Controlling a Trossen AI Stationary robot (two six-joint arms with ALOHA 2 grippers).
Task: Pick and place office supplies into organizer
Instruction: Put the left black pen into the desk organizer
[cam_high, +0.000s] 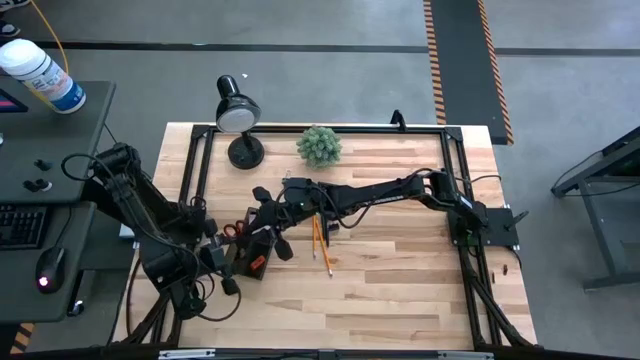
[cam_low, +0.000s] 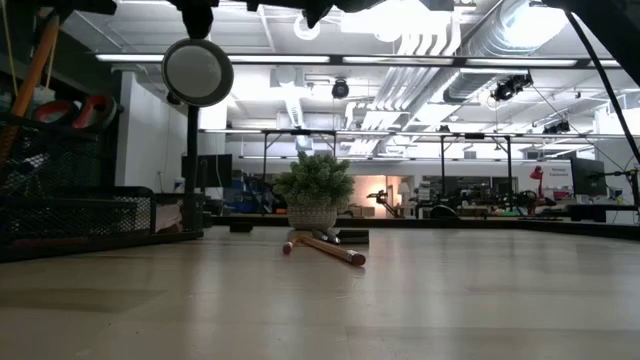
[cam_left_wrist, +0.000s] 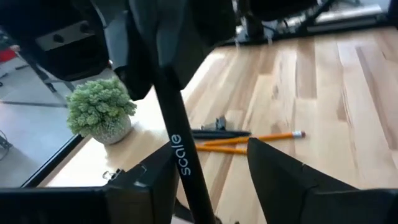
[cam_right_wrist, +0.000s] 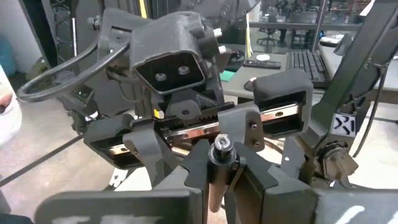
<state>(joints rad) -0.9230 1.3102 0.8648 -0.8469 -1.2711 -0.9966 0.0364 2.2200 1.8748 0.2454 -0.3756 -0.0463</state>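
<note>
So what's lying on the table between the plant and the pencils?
In the left wrist view, dark pens and a small binder clip lie between the plant and the pencils.

Left arm (cam_high: 150, 215): dark, jointed segments, loose black cables looped along it. Right arm (cam_high: 385, 192): dark, slim links, black cable bundle near its base. Left gripper (cam_right_wrist: 205, 121): grey-black moulded housing, two round screw recesses on its face, toothed metal rail below. Right gripper (cam_right_wrist: 219, 163): matte black fingers. White "scale" lettering on a black pen (cam_left_wrist: 181, 155).
</note>
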